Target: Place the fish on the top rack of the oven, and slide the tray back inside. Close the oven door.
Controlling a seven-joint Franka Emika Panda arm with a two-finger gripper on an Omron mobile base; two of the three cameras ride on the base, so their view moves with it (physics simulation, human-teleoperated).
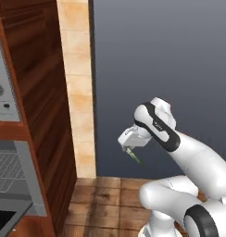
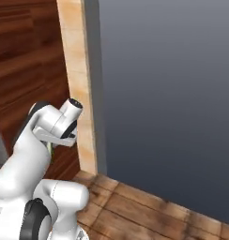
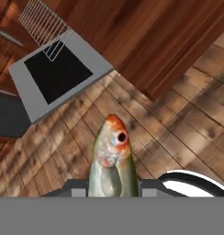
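My gripper is shut on the fish, a small greenish-grey fish with an orange-tinged head that points away from the hand. In the left base view the gripper hangs in mid-air right of the cabinet, and the fish juts down from it. The oven sits at the lower left with its oven door dropped open. The hand view has the door's black glass facing up. A silver wire rack sticks out above it; it looks like the top rack.
A tall wooden cabinet holds the oven, with a grey microwave above it. A tan tiled pillar and a dark grey wall stand behind the arm. Wooden floor lies below the hand.
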